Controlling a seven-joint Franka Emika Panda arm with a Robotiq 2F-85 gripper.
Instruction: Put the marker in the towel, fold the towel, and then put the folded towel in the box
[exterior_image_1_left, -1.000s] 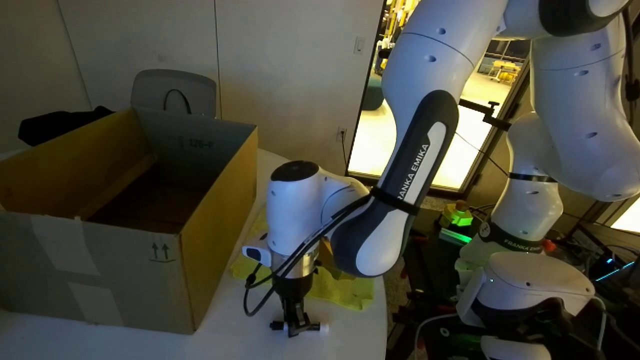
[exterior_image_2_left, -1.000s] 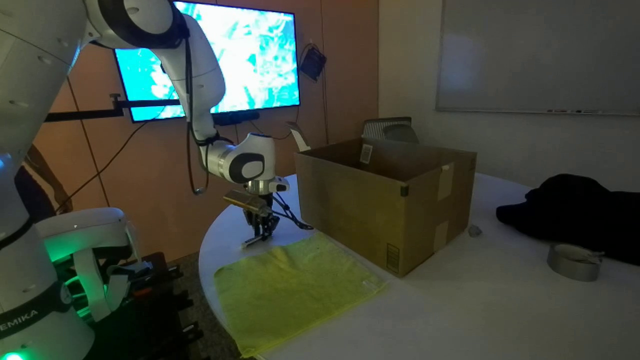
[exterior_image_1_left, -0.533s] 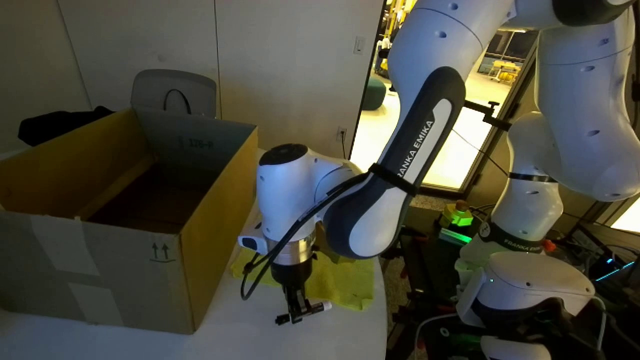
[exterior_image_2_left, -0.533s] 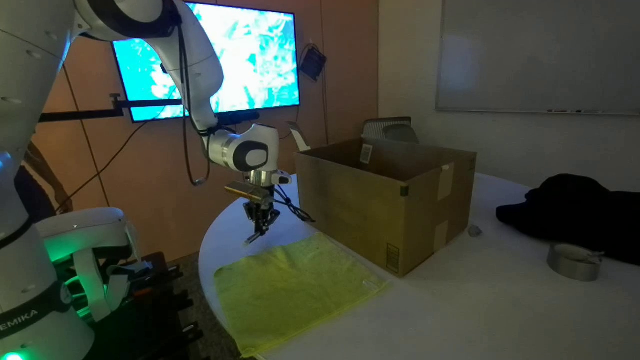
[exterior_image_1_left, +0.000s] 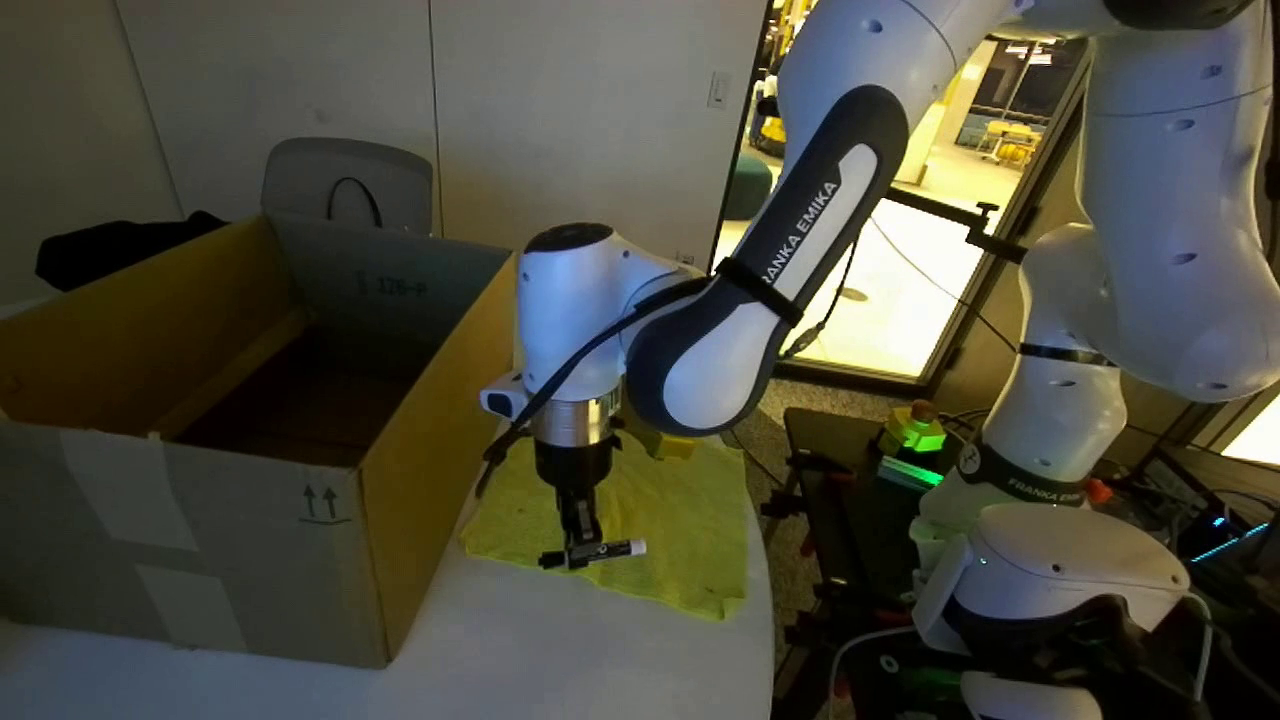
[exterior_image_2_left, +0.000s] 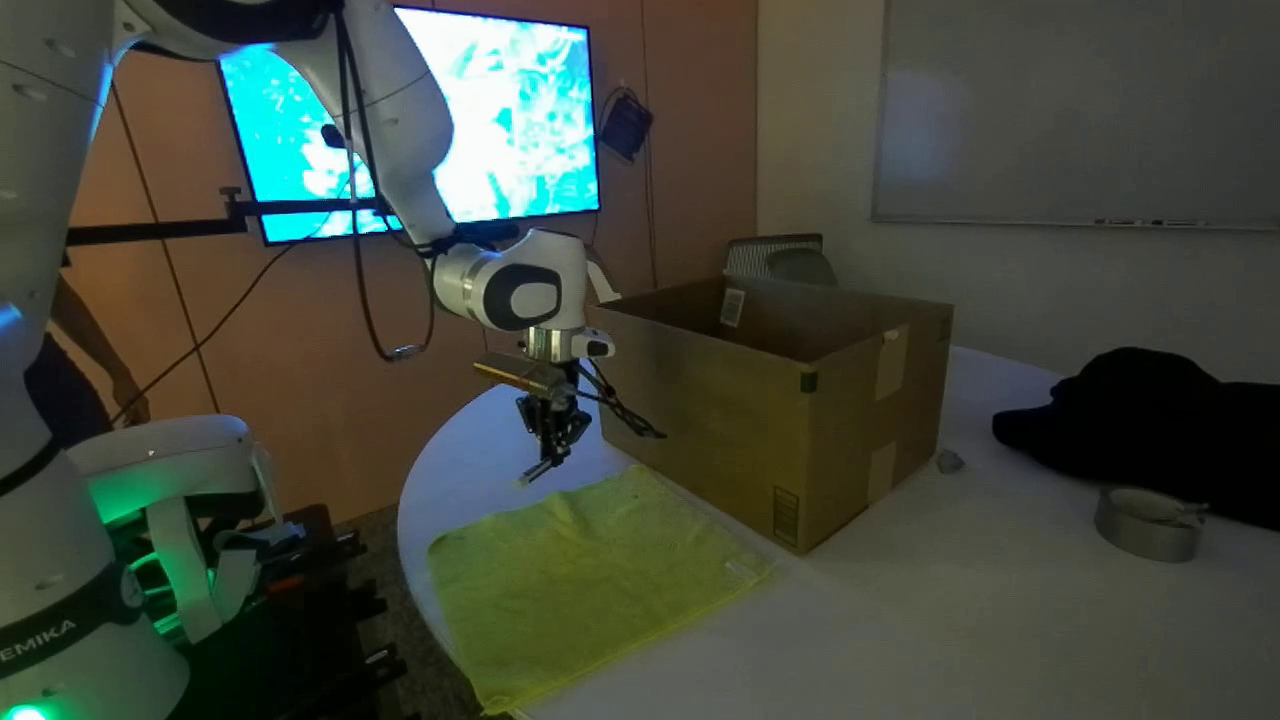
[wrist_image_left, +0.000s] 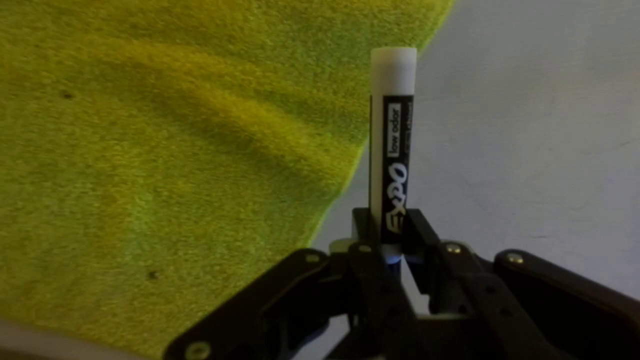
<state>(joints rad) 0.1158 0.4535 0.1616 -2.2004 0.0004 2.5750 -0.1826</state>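
Marker, pinched in the gripper, now hangs higher and closer to the towel than before.

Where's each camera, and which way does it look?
An exterior view: apart from the arm, facing over the box toward a wall; arm and gripper show.
An exterior view: also apart, facing over the towel toward the screen; arm and gripper show.
Wrist view: riding on the arm, facing down; fingers show, gripping the marker.
Both exterior views share the box; all three share towel and marker.
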